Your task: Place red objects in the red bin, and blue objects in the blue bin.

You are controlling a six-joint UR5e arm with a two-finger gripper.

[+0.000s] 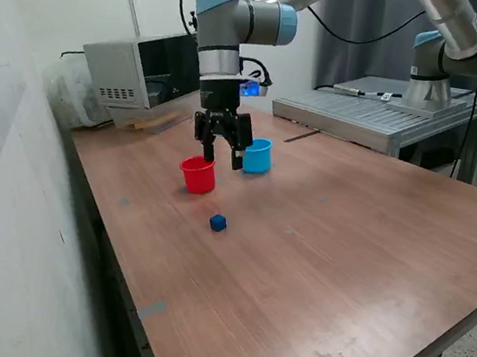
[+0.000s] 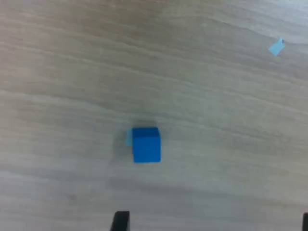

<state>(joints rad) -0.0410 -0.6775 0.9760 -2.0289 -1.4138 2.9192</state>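
One small dark blue cube [image 1: 218,222] [image 2: 146,144] lies alone on the wooden table [image 1: 323,269], nearer the front than the cups. The red cup [image 1: 198,174] and the light blue cup [image 1: 257,155] stand upright side by side, a short gap apart. My gripper [image 1: 223,157] hangs open above the table in front of the two cups, with nothing between its fingers. In the wrist view only one dark fingertip [image 2: 120,220] shows fully at the frame's edge, apart from the cube. No red objects show in the wrist view; what the cups hold is hidden.
A grey box-like device [image 1: 134,68] sits at the table's back corner by the wall. A metal platform [image 1: 378,118] carrying a second arm's base [image 1: 432,81] stands behind. A blue tape scrap [image 2: 275,47] is stuck to the wood.
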